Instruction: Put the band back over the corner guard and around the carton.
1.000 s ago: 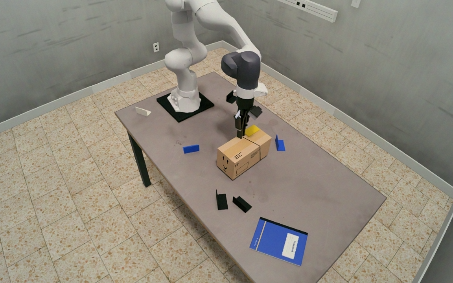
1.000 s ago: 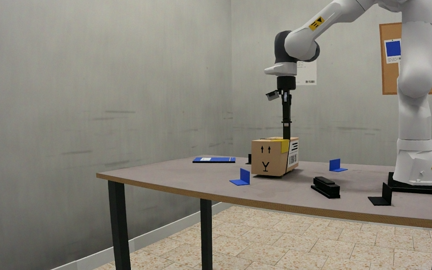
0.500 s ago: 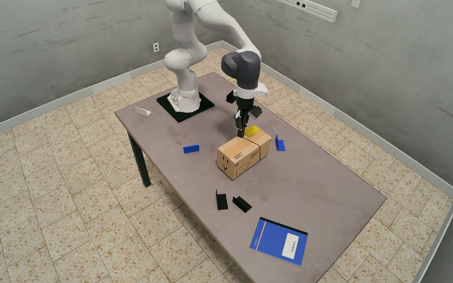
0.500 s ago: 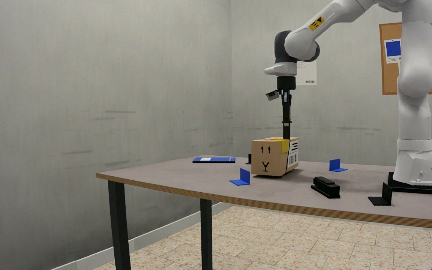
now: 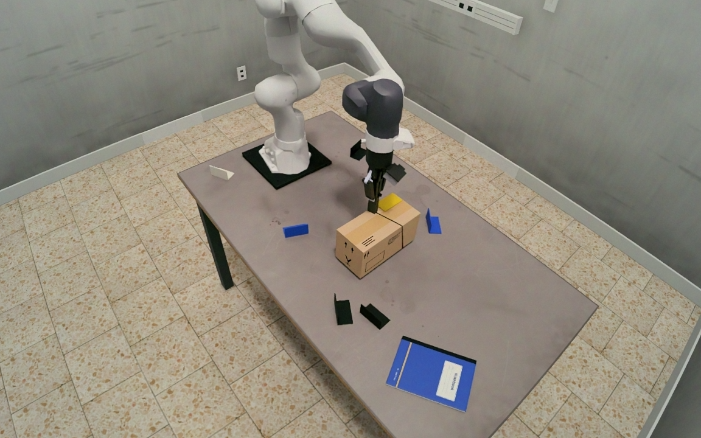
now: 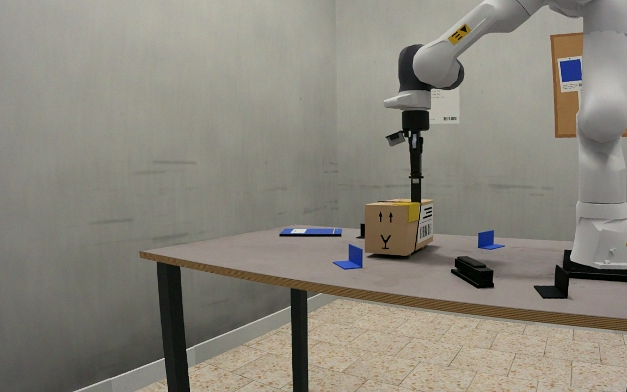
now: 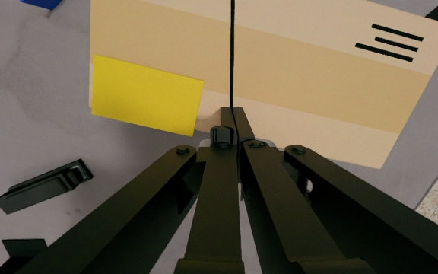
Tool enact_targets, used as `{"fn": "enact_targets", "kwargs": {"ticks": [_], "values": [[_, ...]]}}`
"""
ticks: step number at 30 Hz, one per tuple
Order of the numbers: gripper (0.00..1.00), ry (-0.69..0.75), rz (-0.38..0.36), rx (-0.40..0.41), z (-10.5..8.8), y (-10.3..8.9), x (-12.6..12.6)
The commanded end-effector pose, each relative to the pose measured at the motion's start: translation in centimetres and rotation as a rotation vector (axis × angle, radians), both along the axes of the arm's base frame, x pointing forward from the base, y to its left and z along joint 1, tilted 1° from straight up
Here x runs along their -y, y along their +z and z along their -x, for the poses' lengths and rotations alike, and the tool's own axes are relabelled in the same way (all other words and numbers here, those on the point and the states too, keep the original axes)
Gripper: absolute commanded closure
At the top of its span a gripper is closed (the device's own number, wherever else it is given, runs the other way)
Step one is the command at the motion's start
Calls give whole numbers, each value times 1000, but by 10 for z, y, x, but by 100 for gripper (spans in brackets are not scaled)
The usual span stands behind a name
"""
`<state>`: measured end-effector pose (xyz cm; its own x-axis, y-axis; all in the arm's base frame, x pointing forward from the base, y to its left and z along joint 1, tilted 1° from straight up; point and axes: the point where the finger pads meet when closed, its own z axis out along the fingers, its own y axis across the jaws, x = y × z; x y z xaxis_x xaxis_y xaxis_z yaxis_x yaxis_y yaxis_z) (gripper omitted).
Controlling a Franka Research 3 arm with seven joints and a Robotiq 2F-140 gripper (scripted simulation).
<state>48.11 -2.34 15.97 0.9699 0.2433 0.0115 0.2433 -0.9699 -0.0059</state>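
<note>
Since the gripper (image 7: pixel 231 114) has pinched shut on the thin black band (image 7: pixel 232 53) at the carton's (image 7: pixel 280 76) near top edge, the yellow corner guard (image 7: pixel 144 95) lies just beside it toward nine o'clock in the wrist view.

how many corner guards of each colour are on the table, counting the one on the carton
yellow guard, on the carton: 1
blue guards: 2
black guards: 3
white guard: 1
total: 7
</note>
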Motion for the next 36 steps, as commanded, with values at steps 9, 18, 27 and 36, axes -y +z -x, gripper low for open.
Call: {"fn": "enact_targets", "kwargs": {"ticks": [9, 18, 27, 36], "values": [[90, 3, -2, -1, 0, -1, 0], [90, 3, -2, -1, 0, 1, 0], [90, 3, -2, -1, 1, 8, 0], [90, 3, -2, -1, 1, 16, 0]]}}
